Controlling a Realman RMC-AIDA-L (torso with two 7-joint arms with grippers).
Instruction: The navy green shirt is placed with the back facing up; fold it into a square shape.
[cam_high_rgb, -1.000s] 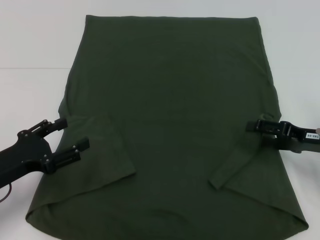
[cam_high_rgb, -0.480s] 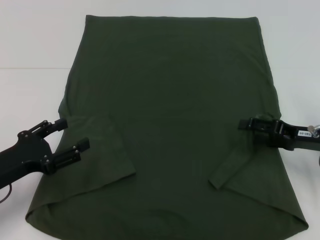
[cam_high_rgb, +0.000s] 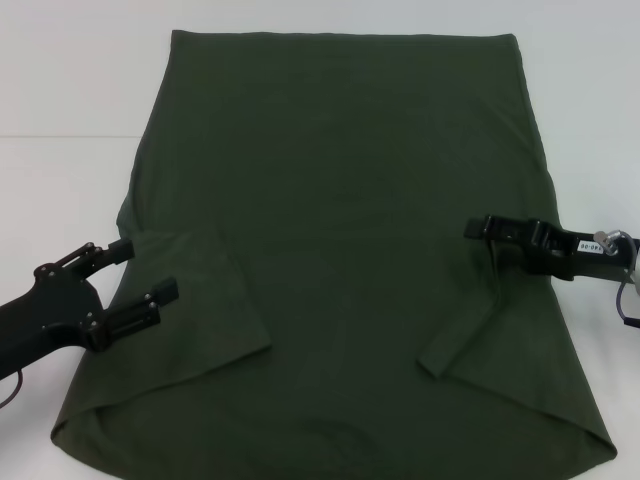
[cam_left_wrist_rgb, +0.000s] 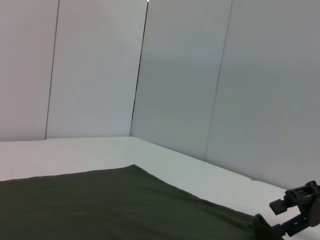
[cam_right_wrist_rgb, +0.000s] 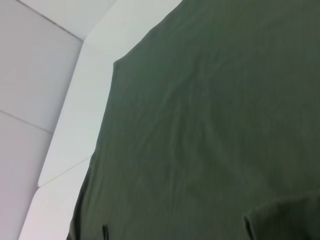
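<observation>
One navy green shirt (cam_high_rgb: 340, 250), lengthwise, hem far.

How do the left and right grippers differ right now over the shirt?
The left gripper sits at the navy green shirt's left edge by the folded-in sleeve, fingers spread open and angled toward the far right. The right gripper reaches further inward over the cloth, lying nearly level and pointing left; it is open too. Both are black and low over the near half of the shirt.
</observation>
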